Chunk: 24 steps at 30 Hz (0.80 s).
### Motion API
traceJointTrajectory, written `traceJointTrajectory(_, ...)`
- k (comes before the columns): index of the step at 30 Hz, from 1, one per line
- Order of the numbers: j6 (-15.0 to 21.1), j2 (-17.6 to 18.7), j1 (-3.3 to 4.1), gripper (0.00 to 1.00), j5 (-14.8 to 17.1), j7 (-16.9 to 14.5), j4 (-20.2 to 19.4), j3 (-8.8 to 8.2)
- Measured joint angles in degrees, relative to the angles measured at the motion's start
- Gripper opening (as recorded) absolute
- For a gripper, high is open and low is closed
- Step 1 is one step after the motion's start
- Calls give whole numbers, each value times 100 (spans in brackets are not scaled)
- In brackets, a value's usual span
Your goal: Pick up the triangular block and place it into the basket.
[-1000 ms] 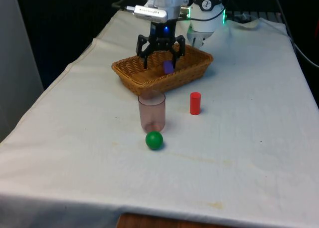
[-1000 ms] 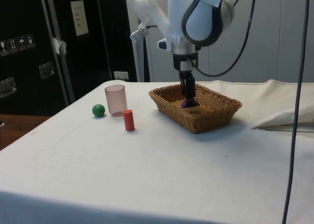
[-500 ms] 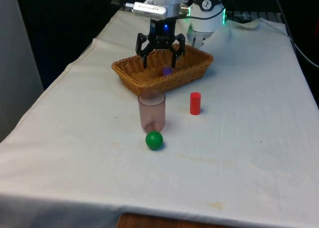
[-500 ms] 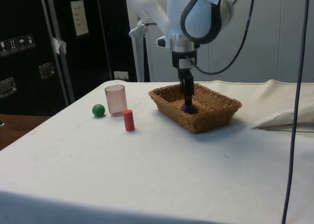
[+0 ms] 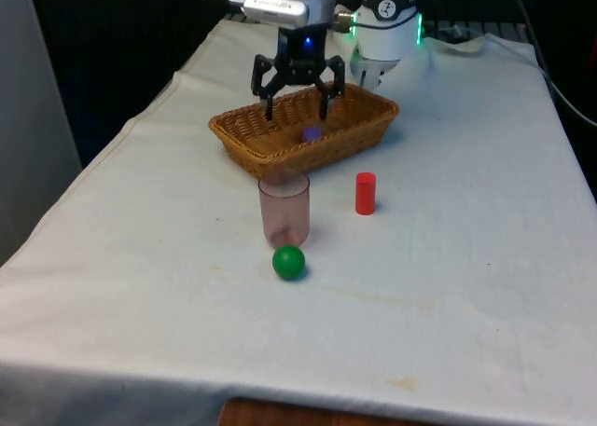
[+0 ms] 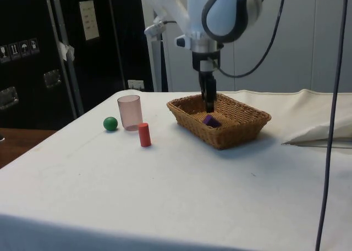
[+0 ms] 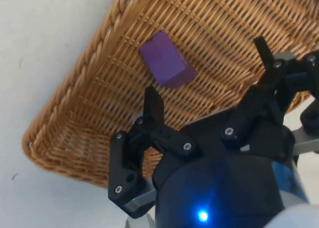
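Observation:
A purple triangular block [image 5: 312, 134] [image 6: 210, 120] [image 7: 166, 60] lies on the floor of the wicker basket [image 5: 244, 134] [image 6: 242, 131] [image 7: 79, 113]. My gripper [image 5: 298, 109] [image 6: 209, 105] [image 7: 207, 68] hangs open above the basket, a short way over the block and not touching it. Nothing is between its fingers [image 7: 152, 104].
In front of the basket stand a translucent pink cup [image 5: 284, 209] [image 6: 130, 112] and a red cylinder [image 5: 365, 193] [image 6: 144, 134]. A green ball [image 5: 288, 262] [image 6: 110, 123] lies just before the cup. The white cloth is bunched at the side view's right [image 6: 319, 131].
My gripper has risen a little above the basket. The block now rests on the basket floor.

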Motion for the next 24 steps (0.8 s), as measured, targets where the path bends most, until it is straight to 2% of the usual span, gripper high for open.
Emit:
traceJointTrajectory(8,-384,-390,0,100,-63,-23,40,-23)
traceJointTrajectory(11,-647,-533,29,100,-74,-11,160,-6)
traceJointTrajectory(16,-900,-613,57,100,-74,97,332,109)
traceJointTrajectory(24,-1020,-613,86,100,-74,298,504,286)
